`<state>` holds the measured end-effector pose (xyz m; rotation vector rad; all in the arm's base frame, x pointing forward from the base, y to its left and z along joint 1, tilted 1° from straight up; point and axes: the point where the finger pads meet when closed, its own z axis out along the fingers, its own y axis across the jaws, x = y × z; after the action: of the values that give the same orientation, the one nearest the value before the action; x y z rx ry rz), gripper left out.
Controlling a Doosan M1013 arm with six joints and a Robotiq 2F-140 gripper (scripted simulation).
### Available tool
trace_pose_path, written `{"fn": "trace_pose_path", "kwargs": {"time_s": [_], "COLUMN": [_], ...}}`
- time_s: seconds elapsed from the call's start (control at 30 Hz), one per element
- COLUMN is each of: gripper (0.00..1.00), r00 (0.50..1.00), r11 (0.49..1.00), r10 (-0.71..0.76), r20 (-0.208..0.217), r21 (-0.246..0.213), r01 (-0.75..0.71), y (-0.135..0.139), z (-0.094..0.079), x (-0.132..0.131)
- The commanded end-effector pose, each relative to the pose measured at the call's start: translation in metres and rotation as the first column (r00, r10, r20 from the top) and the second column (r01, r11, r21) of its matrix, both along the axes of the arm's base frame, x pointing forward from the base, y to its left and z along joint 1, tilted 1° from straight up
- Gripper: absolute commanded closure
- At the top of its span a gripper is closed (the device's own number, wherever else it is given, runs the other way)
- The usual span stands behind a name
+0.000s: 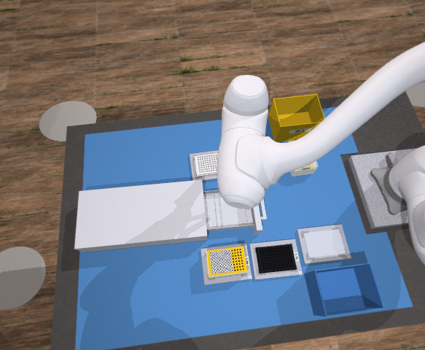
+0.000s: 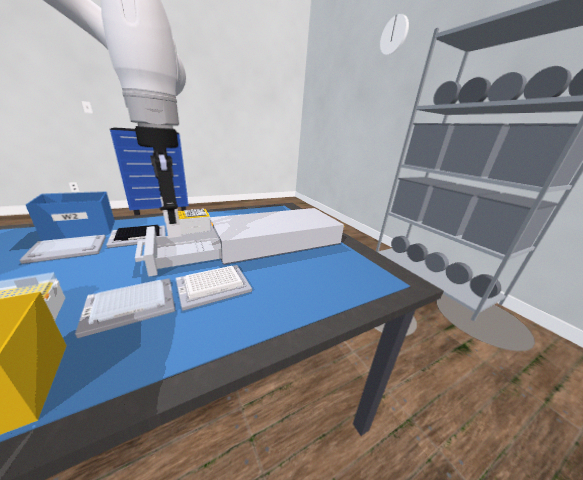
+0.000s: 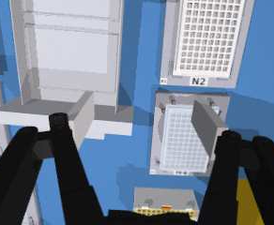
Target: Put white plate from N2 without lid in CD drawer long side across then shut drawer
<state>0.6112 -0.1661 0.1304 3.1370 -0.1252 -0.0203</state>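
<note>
The white plate [image 3: 208, 37] with open wells lies in the nest marked N2; it also shows in the top and exterior views [image 1: 205, 164] [image 2: 212, 281]. The cooler's white housing [image 1: 141, 214] [image 2: 276, 235] has its drawer [image 1: 229, 214] [image 2: 188, 250] [image 3: 71, 47] pulled out, and the drawer's floor is bare. My gripper [image 3: 143, 106] [image 2: 170, 217] is open and holds nothing. It hangs above the bench beside the drawer's front panel [image 3: 57, 117], between that panel and a lidded plate [image 3: 181, 136]. The N2 plate lies further ahead of the fingers. In the top view the arm hides the gripper.
A yellow bin [image 1: 296, 117] stands at the back and a blue bin [image 1: 346, 288] at the front right. A tip box [image 2: 20, 291] [image 3: 165, 206] sits near the yellow bin. Nests with a yellow-framed plate [image 1: 227, 262], a black plate [image 1: 275, 258] and a lidded plate [image 1: 324, 243] lie in front of the drawer.
</note>
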Motion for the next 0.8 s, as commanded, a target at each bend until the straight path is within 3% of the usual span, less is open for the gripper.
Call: {"fn": "trace_pose_path", "kwargs": {"time_s": [0.0, 0.77], "gripper": [0.34, 0.34], "r00": [1.0, 1.0], "r11": [1.0, 1.0], "r10": [0.0, 0.0], "r20": [0.0, 0.0], "r21": [0.0, 0.0], "r01": [0.0, 0.0], "y": [-0.009, -0.072], "z": [0.0, 0.002], "x": [0.006, 0.048]}}
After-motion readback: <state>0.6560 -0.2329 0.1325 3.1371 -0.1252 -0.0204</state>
